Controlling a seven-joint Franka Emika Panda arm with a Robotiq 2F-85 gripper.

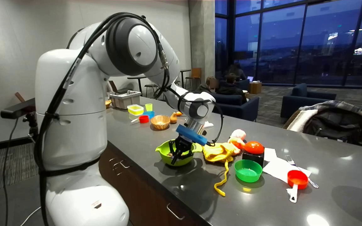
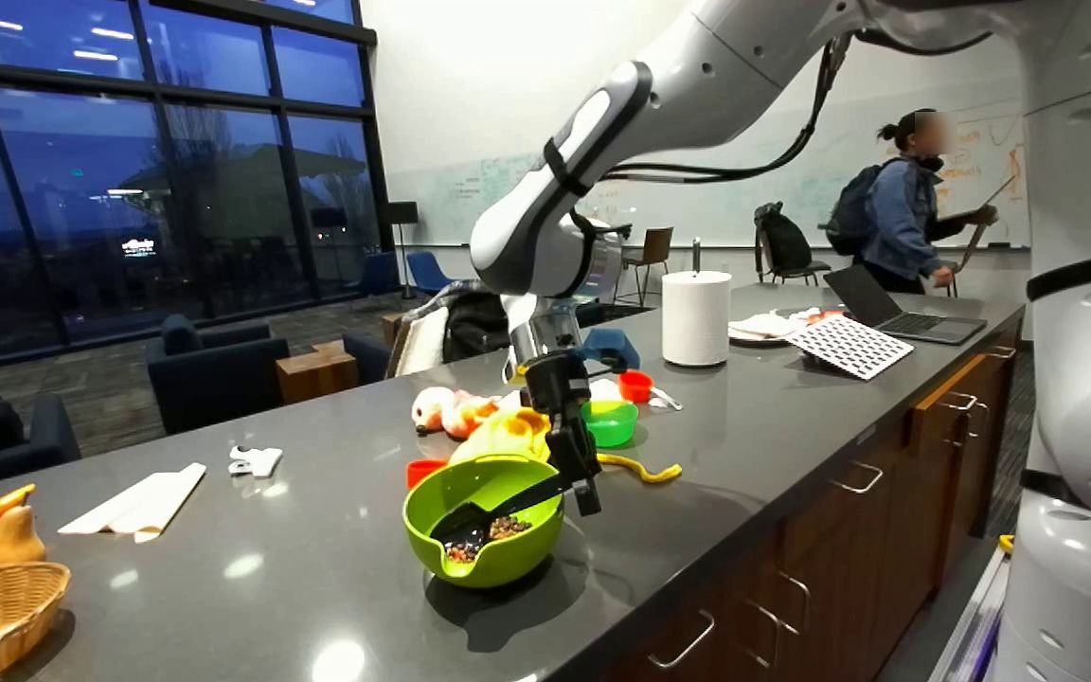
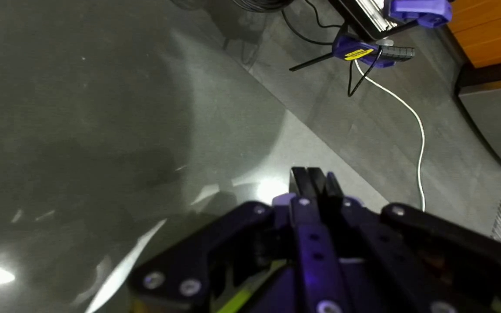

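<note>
My gripper [image 1: 175,157] is at a lime green bowl [image 1: 164,157] on the dark counter. In an exterior view its fingers [image 2: 585,483] are closed on the handle of a black spoon [image 2: 458,524]. The spoon lies tilted, its head inside the bowl [image 2: 508,566] among small brown mixed pieces [image 2: 509,527]. The fingertips are beside the bowl's rim, on the counter-edge side. In the wrist view the fingers [image 3: 313,182] are nearly together, with a dark strip between them; a green strip of the bowl [image 3: 238,300] shows below.
A yellow cloth [image 1: 217,153] with a pink toy [image 1: 238,135] lies beside the bowl. Nearby are a green cup [image 1: 248,172], a red dome on a black box [image 1: 254,147] and a red measuring cup [image 1: 297,179]. A wicker basket [image 2: 1,616] and paper towel roll [image 2: 695,322] stand farther off.
</note>
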